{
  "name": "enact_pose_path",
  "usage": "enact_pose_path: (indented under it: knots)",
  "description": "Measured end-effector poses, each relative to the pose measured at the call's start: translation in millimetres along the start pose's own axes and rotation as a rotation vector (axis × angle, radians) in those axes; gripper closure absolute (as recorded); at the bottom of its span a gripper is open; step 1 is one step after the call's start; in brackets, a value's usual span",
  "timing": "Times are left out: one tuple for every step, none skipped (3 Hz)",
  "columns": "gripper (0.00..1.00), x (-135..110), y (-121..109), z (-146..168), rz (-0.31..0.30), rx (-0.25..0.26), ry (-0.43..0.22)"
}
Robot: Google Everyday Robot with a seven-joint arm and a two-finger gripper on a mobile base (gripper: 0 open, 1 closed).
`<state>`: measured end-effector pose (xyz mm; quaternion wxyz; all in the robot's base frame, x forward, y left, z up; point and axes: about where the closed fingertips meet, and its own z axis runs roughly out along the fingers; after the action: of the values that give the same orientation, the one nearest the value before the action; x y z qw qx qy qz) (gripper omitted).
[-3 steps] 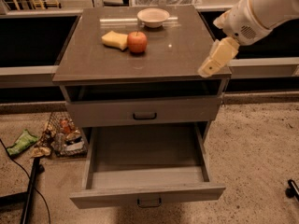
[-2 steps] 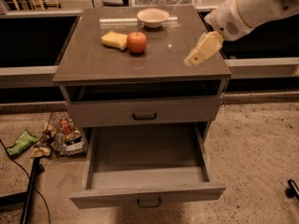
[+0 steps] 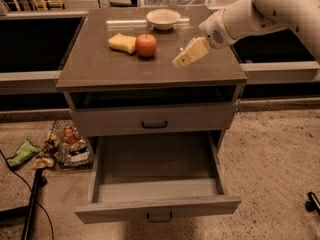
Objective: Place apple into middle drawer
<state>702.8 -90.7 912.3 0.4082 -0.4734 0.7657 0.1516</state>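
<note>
Cream claw (image 3: 189, 54) hovers over the grey-brown bench (image 3: 95, 66), its opening impossible to tell; the small red apple (image 3: 146, 45) sits near its tip, between claw and yellow sponge (image 3: 122, 42), grey middle drawer (image 3: 156, 205) open below.

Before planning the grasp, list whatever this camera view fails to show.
Camera view, arm: cut off by the top and right edges; the gripper is above the cabinet top, right of the apple.
Camera view, recess above the upper drawer: shadow hides its inside.
</note>
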Motion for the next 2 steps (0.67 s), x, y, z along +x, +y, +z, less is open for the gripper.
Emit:
enact_pose_path:
  knots:
    - [0.0, -0.1, 0.0, 0.2, 0.0, 0.0, 0.0]
    - [0.0, -17.2, -3.3, 30.8, 0.017, -0.02, -0.05]
